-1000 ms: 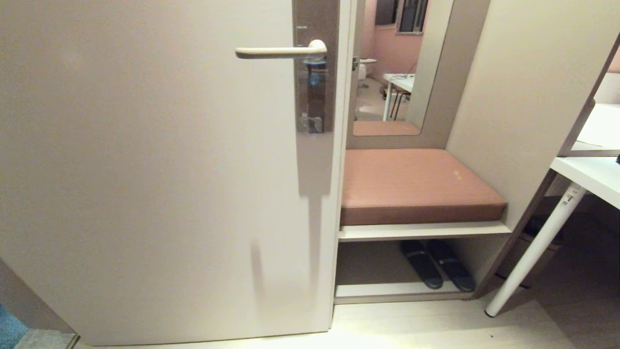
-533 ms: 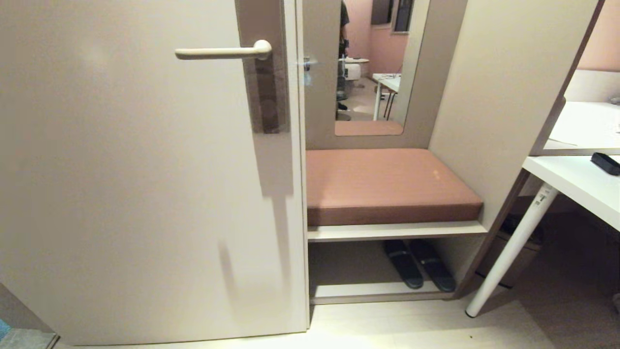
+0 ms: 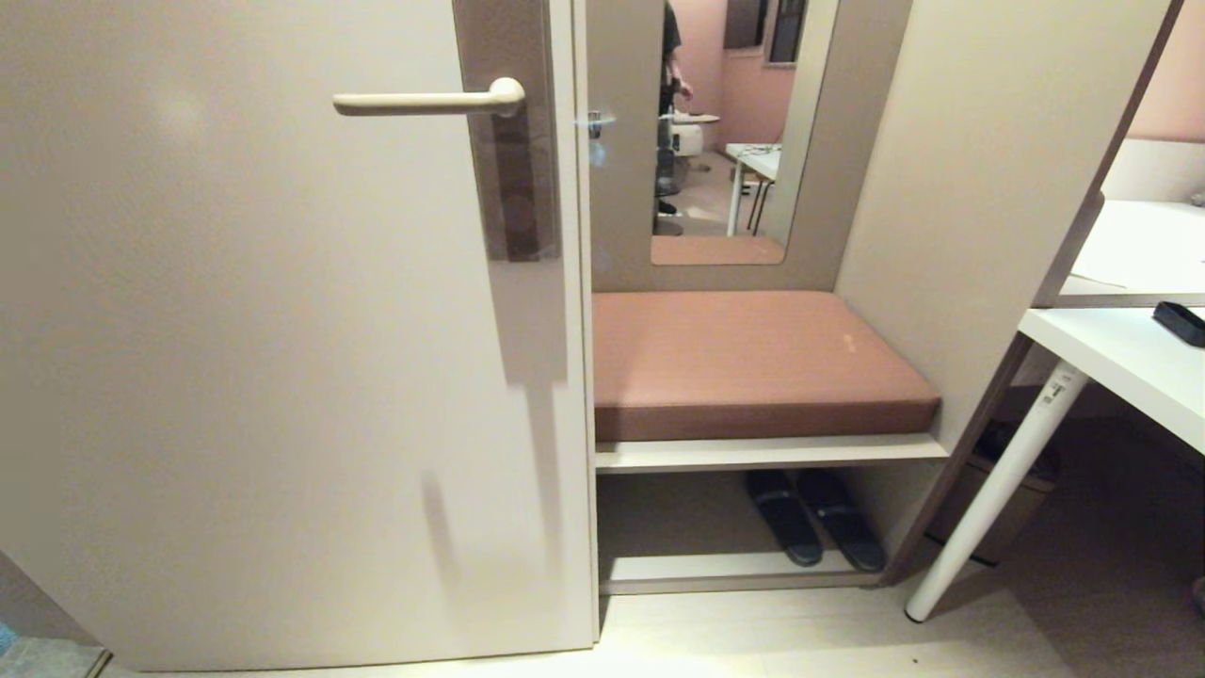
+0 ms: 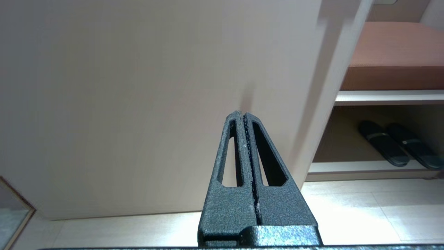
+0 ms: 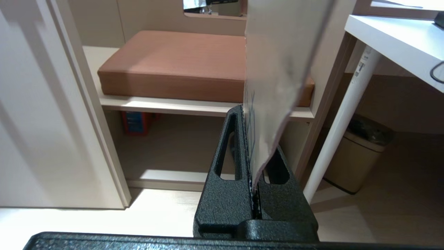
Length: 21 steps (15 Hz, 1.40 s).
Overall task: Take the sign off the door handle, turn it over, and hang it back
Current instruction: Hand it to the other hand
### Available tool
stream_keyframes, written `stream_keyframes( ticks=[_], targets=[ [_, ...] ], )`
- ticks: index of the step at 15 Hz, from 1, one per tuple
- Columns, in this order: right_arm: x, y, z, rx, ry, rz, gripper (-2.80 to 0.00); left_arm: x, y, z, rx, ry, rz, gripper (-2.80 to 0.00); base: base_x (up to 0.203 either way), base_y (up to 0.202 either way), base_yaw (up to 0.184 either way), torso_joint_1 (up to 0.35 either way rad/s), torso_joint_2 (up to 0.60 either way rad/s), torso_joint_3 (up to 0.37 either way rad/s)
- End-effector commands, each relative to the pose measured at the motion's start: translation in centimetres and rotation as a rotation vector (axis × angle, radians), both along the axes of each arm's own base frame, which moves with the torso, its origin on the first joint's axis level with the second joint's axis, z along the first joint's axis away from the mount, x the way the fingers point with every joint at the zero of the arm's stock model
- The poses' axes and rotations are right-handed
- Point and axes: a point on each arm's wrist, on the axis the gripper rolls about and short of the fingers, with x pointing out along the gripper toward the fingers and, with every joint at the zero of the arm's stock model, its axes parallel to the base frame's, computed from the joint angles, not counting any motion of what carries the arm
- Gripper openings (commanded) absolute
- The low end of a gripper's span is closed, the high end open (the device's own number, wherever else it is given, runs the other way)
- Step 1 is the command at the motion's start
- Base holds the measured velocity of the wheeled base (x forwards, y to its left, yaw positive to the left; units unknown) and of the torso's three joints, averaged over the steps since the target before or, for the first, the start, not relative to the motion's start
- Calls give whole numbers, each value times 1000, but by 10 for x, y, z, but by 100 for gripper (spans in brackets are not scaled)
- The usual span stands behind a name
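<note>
Between right gripper [image 5: 250, 139] jaws: sign [image 5: 277, 69] clamped, top cut off; left gripper [image 4: 244, 116] closed, empty.

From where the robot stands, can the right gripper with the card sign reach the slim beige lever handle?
Probably yes: nothing blocks the beige lever handle, but the right gripper is shut on the sign.

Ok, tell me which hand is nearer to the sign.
Right. The right hand is shut on the sign, gripping one end. The left hand, shut and empty, faces the door, with no sign in its view.
</note>
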Motion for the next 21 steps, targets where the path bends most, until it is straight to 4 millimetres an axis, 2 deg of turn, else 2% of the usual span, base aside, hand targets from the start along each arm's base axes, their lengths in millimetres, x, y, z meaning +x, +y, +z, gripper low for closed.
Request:
stream_keyframes(
  ticks=[1, 21],
  targets=[
    [0, 0, 0, 0, -2, 1, -280, 0, 0, 0, 0, 1, 1, -280, 0, 0, 0, 0, 0, 0],
    [0, 0, 0, -2, -1, 1, -280, 0, 0, 0, 1, 1, 1, -280, 0, 0, 0, 0, 0, 0]
  ],
)
